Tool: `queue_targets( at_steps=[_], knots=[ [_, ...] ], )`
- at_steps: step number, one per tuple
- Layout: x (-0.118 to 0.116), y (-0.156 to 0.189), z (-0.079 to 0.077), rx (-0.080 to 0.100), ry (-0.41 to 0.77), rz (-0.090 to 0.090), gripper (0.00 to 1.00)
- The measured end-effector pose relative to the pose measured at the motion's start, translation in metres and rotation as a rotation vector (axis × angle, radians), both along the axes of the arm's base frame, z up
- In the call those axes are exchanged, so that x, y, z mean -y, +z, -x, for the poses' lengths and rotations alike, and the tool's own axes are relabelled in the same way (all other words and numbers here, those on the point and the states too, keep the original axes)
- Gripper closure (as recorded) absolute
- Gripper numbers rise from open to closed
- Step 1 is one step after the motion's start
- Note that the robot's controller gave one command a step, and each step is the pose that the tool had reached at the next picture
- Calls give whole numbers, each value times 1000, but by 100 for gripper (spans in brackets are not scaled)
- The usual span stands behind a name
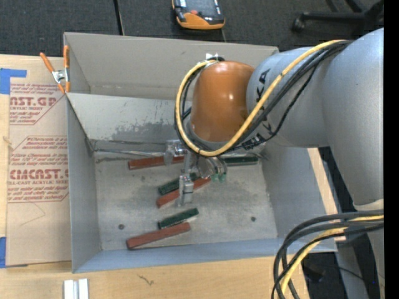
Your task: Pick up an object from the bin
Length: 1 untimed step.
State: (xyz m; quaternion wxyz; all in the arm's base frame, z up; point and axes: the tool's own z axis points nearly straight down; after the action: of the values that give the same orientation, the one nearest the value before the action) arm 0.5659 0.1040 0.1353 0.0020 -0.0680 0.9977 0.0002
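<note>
Gripper: the gripper (pixel 186 190) hangs low over the middle of the bin (pixel 81 167), under the arm's orange cover (pixel 218 104). Its tip is at a pair of flat sticks.
Gripper state: I cannot tell whether it is apart or together. From this angle the tip is one narrow pale shape.
Likely target: the dark green stick (pixel 167 186) and the red-brown stick (pixel 167 199) just beside it lie slantwise at the gripper's foot. I cannot tell which of the two it is on, and neither is visibly gripped or lifted.
Why there: in my judgement this central pair is the easy choice, because it lies well clear of the walls and leaves room to come straight down.
Other sticks: a second green one (pixel 178 217) and a long red-brown one (pixel 158 236) lie nearer the front wall. Another red-brown one (pixel 148 163) lies towards the back and a green one (pixel 240 160) is close under the arm. All lie flat and apart — no heap.
Surface: the bin floor (pixel 240 201) is bare grey metal, scuffed and speckled. Thin flat sticks on it may slide rather than rise.
Room: the bin sits on a wooden tabletop (pixel 187 279). Beyond it is dark floor, with an orange-and-black device (pixel 197 10) on a cord.
Progress: early — nothing is off the floor yet.
</note>
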Motion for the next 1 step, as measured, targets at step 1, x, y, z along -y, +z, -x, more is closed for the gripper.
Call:
queue_targets(
  at_steps=[1],
  knots=[
    [10, -5, -2, -4, 81, 0, 0]
  ],
)
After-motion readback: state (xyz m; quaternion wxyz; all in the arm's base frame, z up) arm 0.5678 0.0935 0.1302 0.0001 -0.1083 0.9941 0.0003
